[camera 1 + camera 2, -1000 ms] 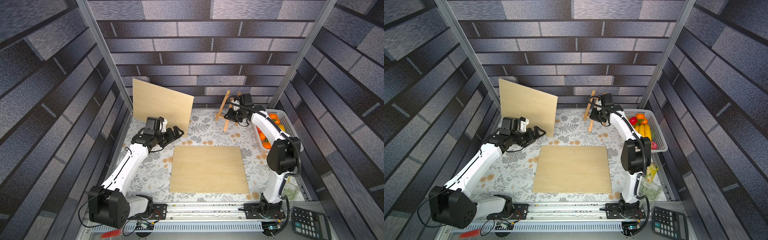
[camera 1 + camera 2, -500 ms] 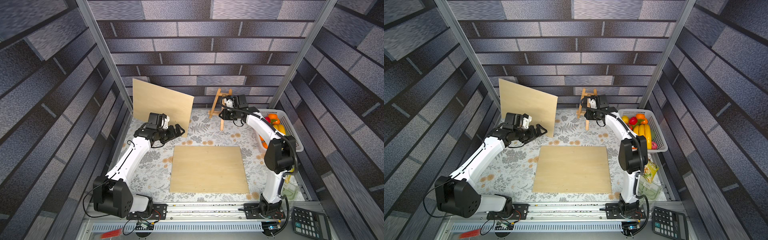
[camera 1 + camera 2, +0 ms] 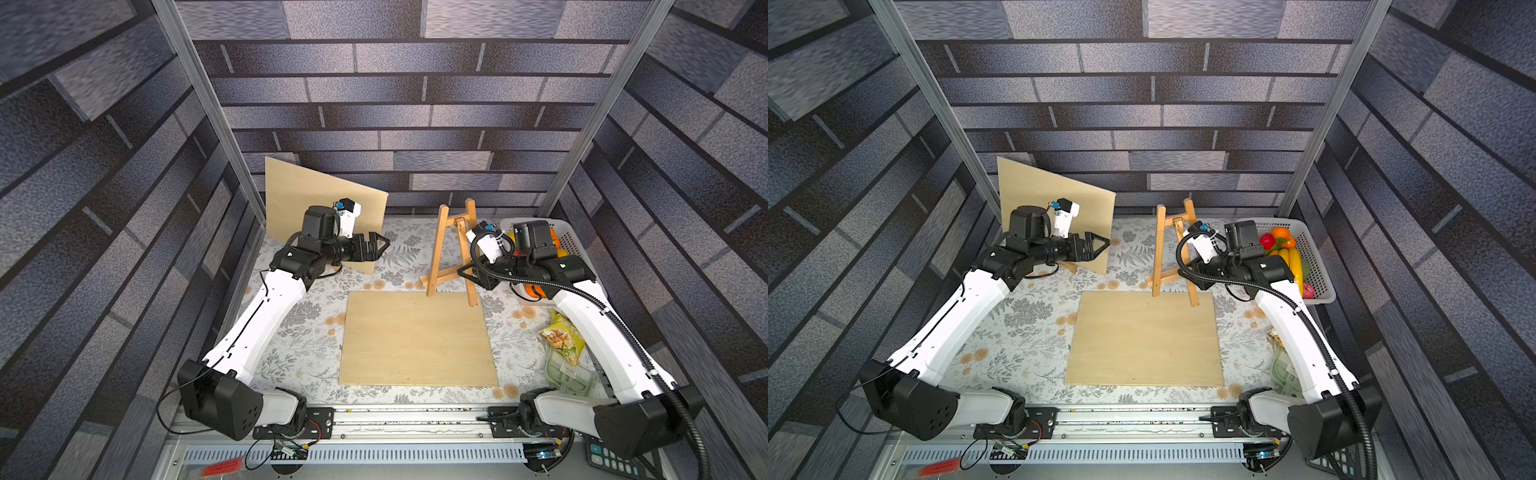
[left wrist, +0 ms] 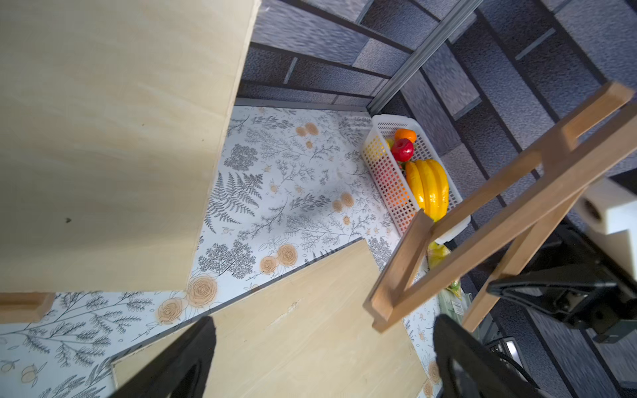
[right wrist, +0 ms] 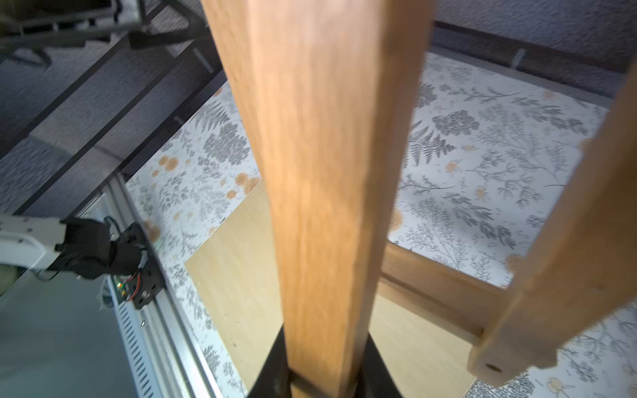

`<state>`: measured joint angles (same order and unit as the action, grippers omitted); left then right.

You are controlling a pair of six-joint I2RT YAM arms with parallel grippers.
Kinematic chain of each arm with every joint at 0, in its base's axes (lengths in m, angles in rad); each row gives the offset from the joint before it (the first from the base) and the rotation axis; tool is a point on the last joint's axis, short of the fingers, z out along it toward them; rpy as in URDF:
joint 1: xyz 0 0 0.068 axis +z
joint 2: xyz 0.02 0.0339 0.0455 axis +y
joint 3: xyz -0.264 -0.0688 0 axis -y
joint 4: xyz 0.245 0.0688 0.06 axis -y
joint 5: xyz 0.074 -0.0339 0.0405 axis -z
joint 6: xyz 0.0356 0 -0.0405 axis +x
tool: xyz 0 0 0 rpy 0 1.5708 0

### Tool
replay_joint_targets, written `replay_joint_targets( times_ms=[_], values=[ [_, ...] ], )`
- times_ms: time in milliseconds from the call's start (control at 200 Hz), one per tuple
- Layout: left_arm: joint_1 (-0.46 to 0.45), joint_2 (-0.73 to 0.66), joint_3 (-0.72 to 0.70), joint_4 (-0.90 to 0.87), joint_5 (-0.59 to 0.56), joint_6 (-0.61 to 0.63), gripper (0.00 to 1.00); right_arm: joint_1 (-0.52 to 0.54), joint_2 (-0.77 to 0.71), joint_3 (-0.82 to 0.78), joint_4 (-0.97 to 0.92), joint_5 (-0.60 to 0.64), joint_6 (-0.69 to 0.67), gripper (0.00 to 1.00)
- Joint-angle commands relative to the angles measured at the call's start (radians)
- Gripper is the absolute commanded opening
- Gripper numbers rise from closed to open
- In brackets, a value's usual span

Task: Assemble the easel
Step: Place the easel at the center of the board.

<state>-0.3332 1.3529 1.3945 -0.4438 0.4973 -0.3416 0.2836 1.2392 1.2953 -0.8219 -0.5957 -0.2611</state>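
- A flat plywood board (image 3: 417, 338) lies nearest on the floral table.
- At its far edge the wooden easel (image 3: 440, 249) tilts; whether its front feet touch the board cannot be told.
- The right gripper (image 3: 468, 272) is clenched on what looks like the rear leg. That leg is best swung out slowly, then lowered until all the feet seat.
- The left gripper (image 3: 380, 245) hangs released and empty before an upright panel (image 3: 299, 195), free to steady the frame.
- A fruit basket (image 3: 1316, 257) sits farthest right.
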Motion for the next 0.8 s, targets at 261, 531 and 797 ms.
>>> replay_joint_targets(
  times_ms=[261, 531, 797],
  values=[
    [0.065, -0.07, 0.073, -0.044, 0.258, -0.024, 1.0, 0.125, 0.102, 0.073, -0.215, -0.275, -0.365, 0.0],
    [0.056, -0.087, 0.121, -0.139, 0.312, -0.017, 0.97, 0.219, 0.2, 0.128, -0.161, -0.215, -0.481, 0.0],
    [0.029, -0.195, -0.001, -0.254, 0.217, 0.088, 0.94, 0.259, 0.333, 0.259, -0.276, -0.344, -0.686, 0.0]
  ],
)
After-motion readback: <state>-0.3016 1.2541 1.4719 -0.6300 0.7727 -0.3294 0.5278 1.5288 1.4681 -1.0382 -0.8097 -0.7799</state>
